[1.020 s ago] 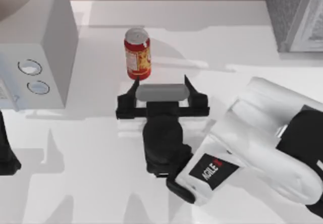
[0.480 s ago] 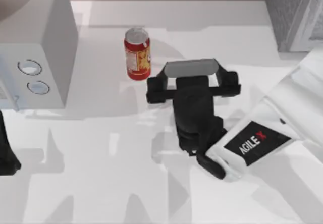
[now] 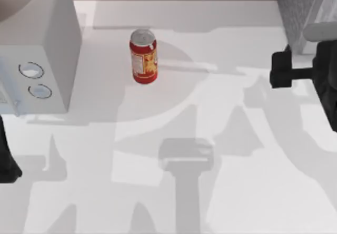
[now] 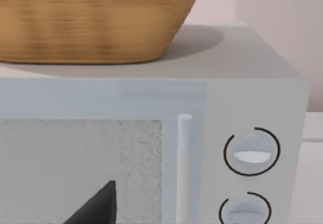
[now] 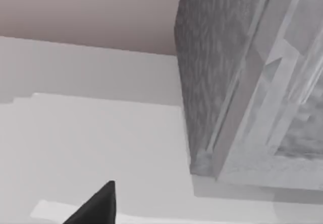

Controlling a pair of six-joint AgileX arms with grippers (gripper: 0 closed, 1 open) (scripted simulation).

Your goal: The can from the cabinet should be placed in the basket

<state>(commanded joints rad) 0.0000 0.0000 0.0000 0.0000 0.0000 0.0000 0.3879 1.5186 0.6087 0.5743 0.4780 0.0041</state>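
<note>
The red can point(image 3: 143, 56) stands upright on the table left of centre at the back, with nothing touching it. At the back right corner stands the dark grey speckled cabinet point(image 3: 303, 12), whose framed front point(image 5: 262, 93) is close in the right wrist view. My right gripper point(image 3: 322, 33) is open at the right edge, just in front of the cabinet and far from the can; one black fingertip point(image 5: 96, 206) shows. The woven basket point(image 4: 91, 22) sits on top of the pale box. My left gripper is parked at the front left with one fingertip point(image 4: 96, 209) before the box's door.
The pale box with two round dials point(image 3: 37, 44) fills the back left, next to the can. The white table point(image 3: 174, 181) is bare from the middle to the front edge. My left arm point(image 3: 5, 160) stays at the left edge.
My right arm has swung from just in front of the can over to the right, up to the cabinet. The can has stayed upright where it was.
</note>
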